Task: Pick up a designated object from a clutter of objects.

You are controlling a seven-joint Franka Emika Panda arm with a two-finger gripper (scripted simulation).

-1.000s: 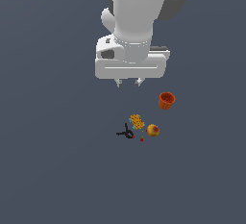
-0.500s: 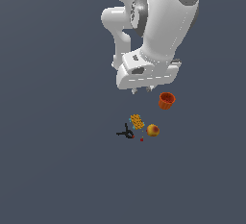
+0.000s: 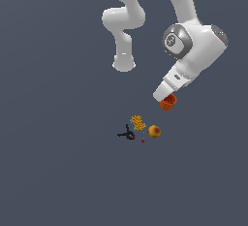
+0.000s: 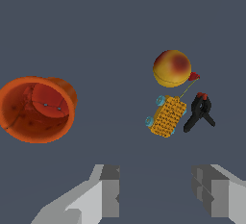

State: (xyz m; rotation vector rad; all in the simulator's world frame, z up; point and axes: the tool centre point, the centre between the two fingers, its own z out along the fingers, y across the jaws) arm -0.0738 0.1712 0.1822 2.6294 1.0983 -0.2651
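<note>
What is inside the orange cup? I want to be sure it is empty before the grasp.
In the wrist view the orange cup is open toward the camera: only its darker red ribbed inside and base show, nothing else in it. In the exterior view the arm covers only an edge of its mouth.

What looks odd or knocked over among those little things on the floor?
Nothing looks spilled or broken. The orange cup sits apart from the ball, the studded block and the black clamp, which huddle together. In the wrist view the open fingers hold nothing and line up nearer the block than the cup.
</note>
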